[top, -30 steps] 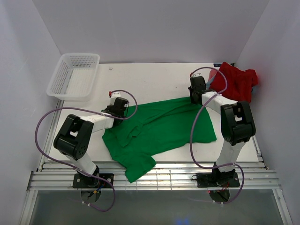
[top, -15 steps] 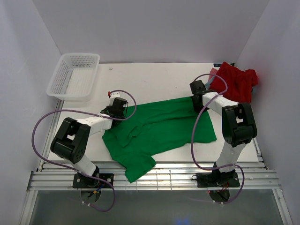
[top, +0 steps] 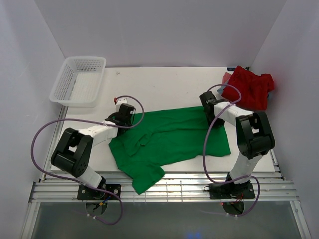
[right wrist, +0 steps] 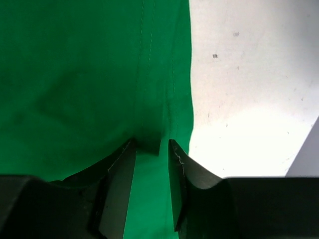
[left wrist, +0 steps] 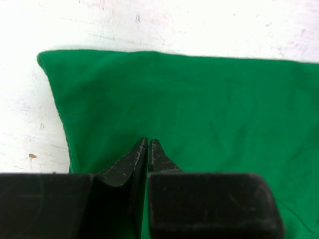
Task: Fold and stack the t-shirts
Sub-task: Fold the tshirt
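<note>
- At the near bench (top: 159, 84) edge: green t-shirt (top: 169, 139) lies spread mid-bench, one end spilling over the edge onto the rails (top: 199, 189).
- Left hand (left wrist: 148, 142): shut and empty just above the green t-shirt near its far-left corner, tips almost touching.
- Right hand (right wrist: 152, 144): released, fingers apart, straddling the shirt's far-right hem, bare bench just beside.
- Far right corner: red t-shirt (top: 247, 88), crumpled heap, just beyond the right hand.
- Far left corner: white mesh basket (top: 74, 102).
</note>
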